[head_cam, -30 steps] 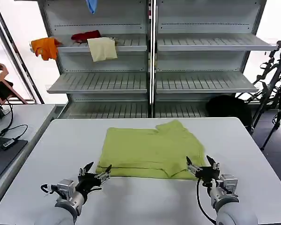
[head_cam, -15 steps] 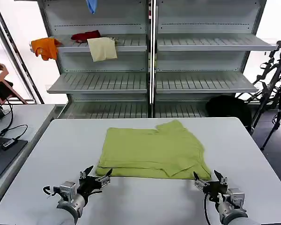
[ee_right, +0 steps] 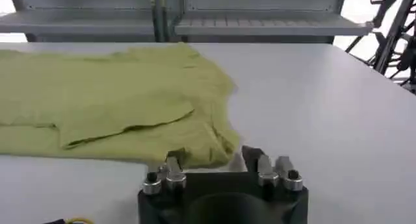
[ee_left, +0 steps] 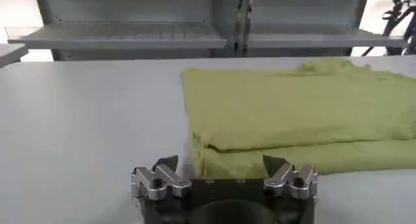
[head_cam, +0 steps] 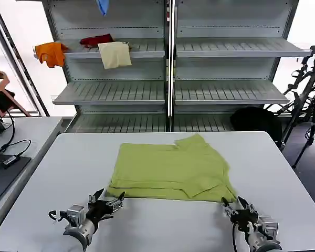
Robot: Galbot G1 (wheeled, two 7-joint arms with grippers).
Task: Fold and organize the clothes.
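Note:
The clothes are one lime yellow-green T-shirt (head_cam: 170, 170) lying folded and flat in the middle of the white table (head_cam: 283, 173). Its doubled front hem faces me. My left gripper (head_cam: 110, 197) hovers low just in front of the shirt's front left corner, open, with nothing between its fingers. In the left wrist view the shirt (ee_left: 292, 108) lies right ahead of the left gripper (ee_left: 221, 163). My right gripper (head_cam: 233, 203) sits open just before the front right corner. The right wrist view has the shirt (ee_right: 117, 95) and its bunched corner ahead of the right gripper (ee_right: 211, 157).
Grey shelving stands behind the table, holding an orange garment (head_cam: 51, 52), a red garment (head_cam: 96, 40) and a cream cloth (head_cam: 114, 54). A side table with a laptop and cables (head_cam: 5, 160) is at the left. A black bag (head_cam: 254, 119) and stands (head_cam: 307, 84) are at the right.
Both grippers have come down toward the table at the shirt's front corners, the right one farther. The shirt has stayed where it was.

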